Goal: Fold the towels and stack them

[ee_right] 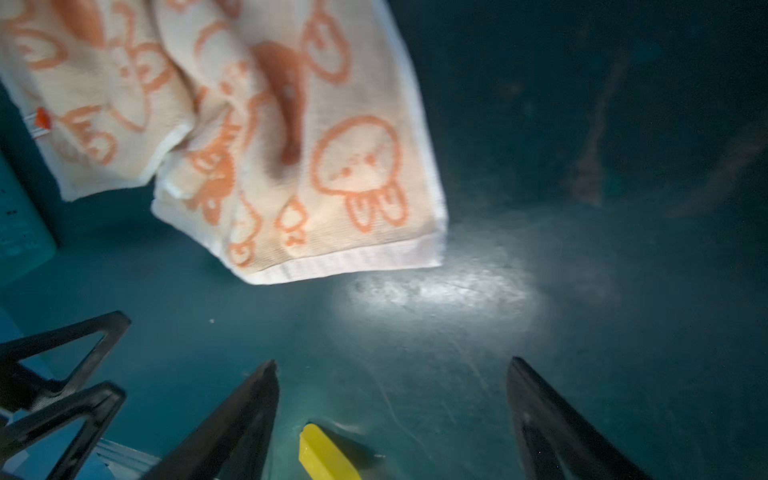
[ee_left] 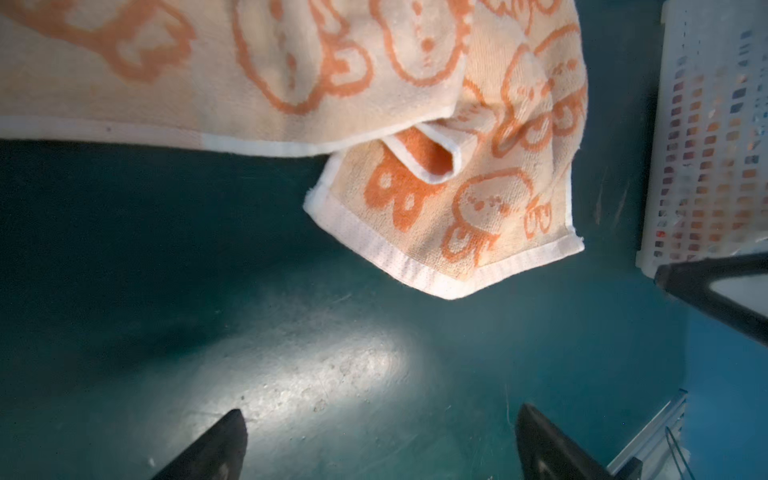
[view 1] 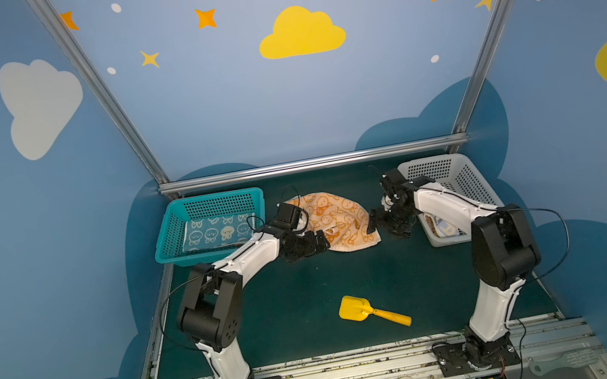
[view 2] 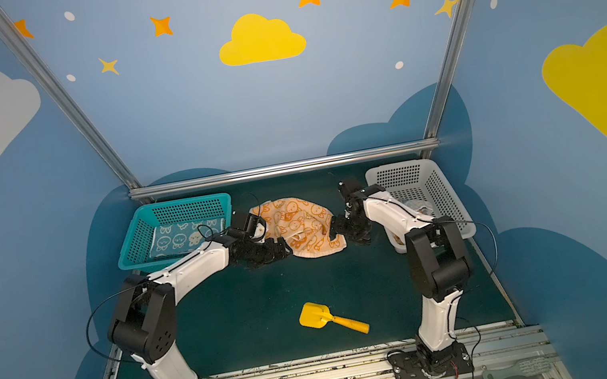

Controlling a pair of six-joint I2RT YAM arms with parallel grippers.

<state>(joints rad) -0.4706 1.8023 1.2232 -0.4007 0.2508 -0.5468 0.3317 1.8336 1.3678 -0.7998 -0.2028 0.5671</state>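
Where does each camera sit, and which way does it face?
Top view: above the arm bases, looking down at the green table; both arms show.
Top view: same aim, orange towel central; both arms.
Left wrist: on the left arm, facing the towel; open left gripper shows.
Right wrist: on the right arm, likewise; open right gripper shows.
Shared: all four see the towel.

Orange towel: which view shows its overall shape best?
A top view: the orange towel shows almost whole, crumpled on the mat. Left wrist shows one hem and a curled corner; right wrist, a blurred corner.
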